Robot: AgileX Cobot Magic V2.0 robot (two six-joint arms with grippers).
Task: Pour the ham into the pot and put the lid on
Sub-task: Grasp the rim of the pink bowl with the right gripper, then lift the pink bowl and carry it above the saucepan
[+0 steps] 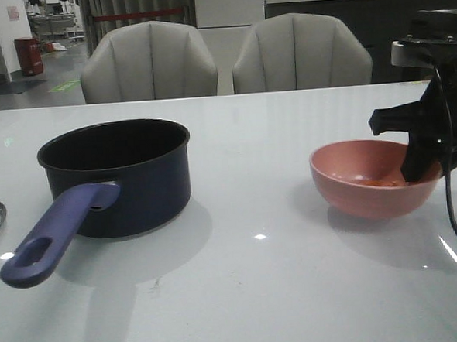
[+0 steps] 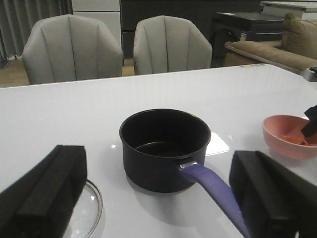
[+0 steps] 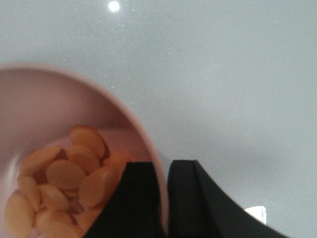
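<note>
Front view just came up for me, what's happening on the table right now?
The right gripper has its fingers astride the rim of the pink bowl, one inside and one outside, with the ham in it. The bowl sits on the table. The pot stands empty and uncovered to the left. The left gripper hangs open near the pot's handle, holding nothing. The lid lies flat on the table beside the pot.

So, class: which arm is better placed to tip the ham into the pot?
Right. Its gripper already straddles the pink bowl's rim, beside the ham; the left gripper hangs open, holding nothing, in front of the empty pot.
</note>
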